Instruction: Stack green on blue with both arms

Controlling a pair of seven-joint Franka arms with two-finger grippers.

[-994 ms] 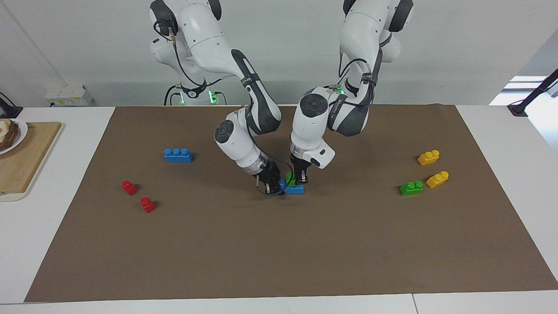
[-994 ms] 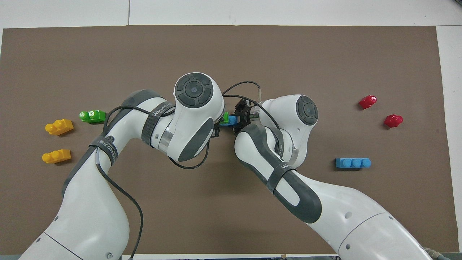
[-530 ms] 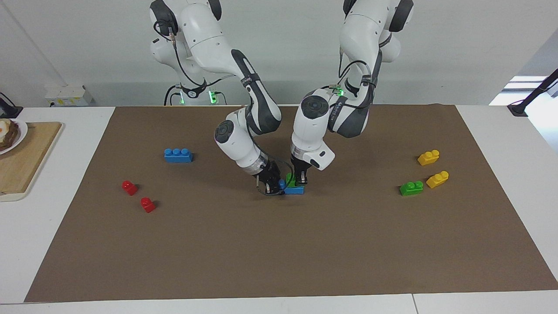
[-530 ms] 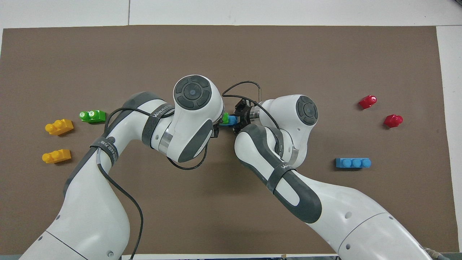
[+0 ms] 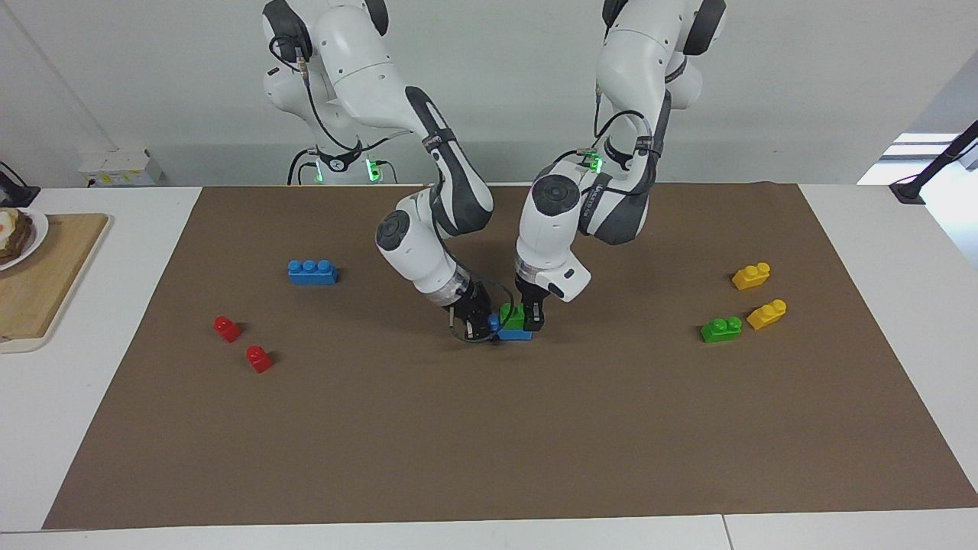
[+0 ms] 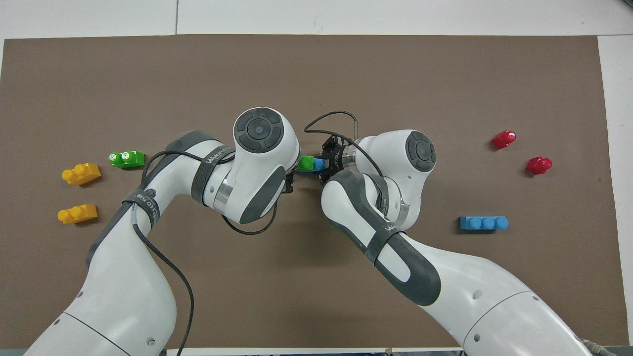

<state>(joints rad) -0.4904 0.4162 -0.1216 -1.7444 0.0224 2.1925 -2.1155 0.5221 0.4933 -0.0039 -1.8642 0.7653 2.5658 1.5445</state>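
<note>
Green brick (image 5: 512,313) sits on the blue brick (image 5: 518,334), right gripper (image 5: 480,328) clamps blue, left gripper (image 5: 534,317) alongside, open or shut can't be told—lift straight up, don't nudge.

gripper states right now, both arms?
Left gripper: by the small green two-stud plastic brick; open or shut cannot be told.
Right gripper: shut on the blue three-stud plastic brick under it.

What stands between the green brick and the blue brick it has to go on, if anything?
Nothing visible does. The green brick already sits on the blue brick mid-mat. The left pincer is beside the stack, toward the left arm's end; the right pincer is at the blue brick's end toward the right arm.
</note>
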